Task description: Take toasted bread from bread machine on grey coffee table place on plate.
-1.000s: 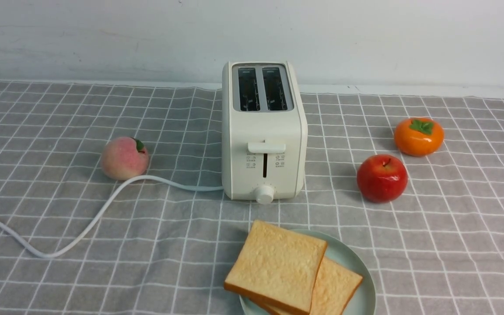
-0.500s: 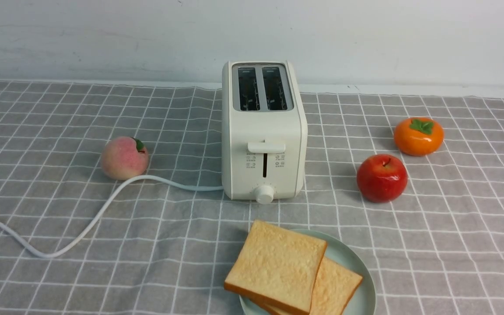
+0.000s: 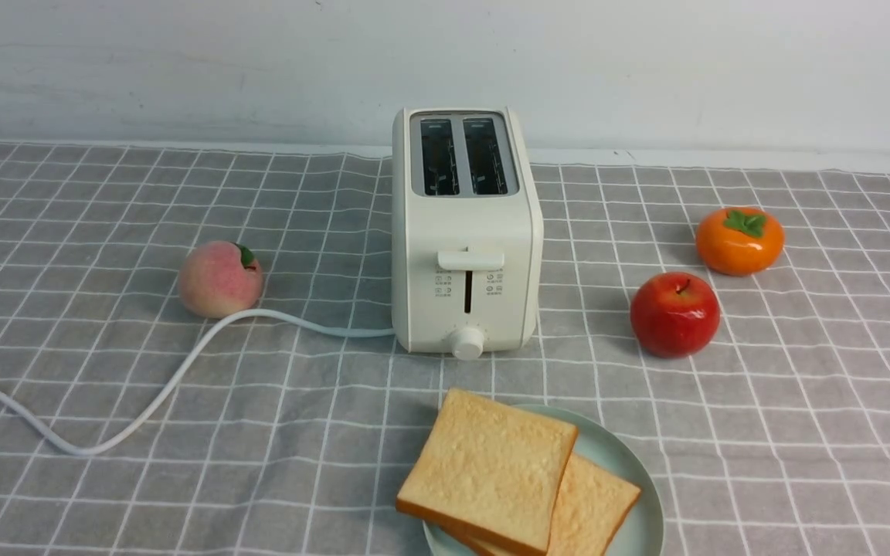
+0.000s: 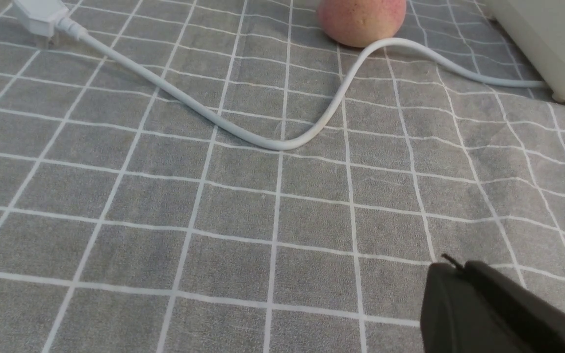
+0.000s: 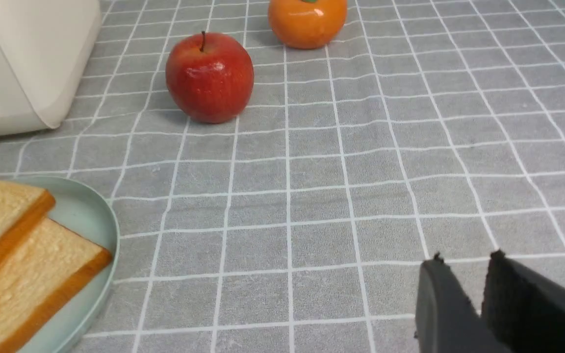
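Resting stacked on the mint-green plate (image 3: pixel 630 533) at lower centre, both toast slices (image 3: pixel 491 471) look delivered; the toaster (image 3: pixel 464 232) slots stand empty. The left gripper (image 4: pixel 451 279) is clenched on nothing and the right gripper (image 5: pixel 464 279) slightly parted, empty, so only retreat seems to remain.

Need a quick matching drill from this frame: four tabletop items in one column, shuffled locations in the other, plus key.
1. peach
2. red apple
3. toasted bread
4. persimmon

A. stacked on the plate
B. touching the white cord, left of the bread machine
C. farthest right, behind the apple
D. right of the bread machine, nearer than the orange fruit

Pairs: 1-B, 2-D, 3-A, 4-C
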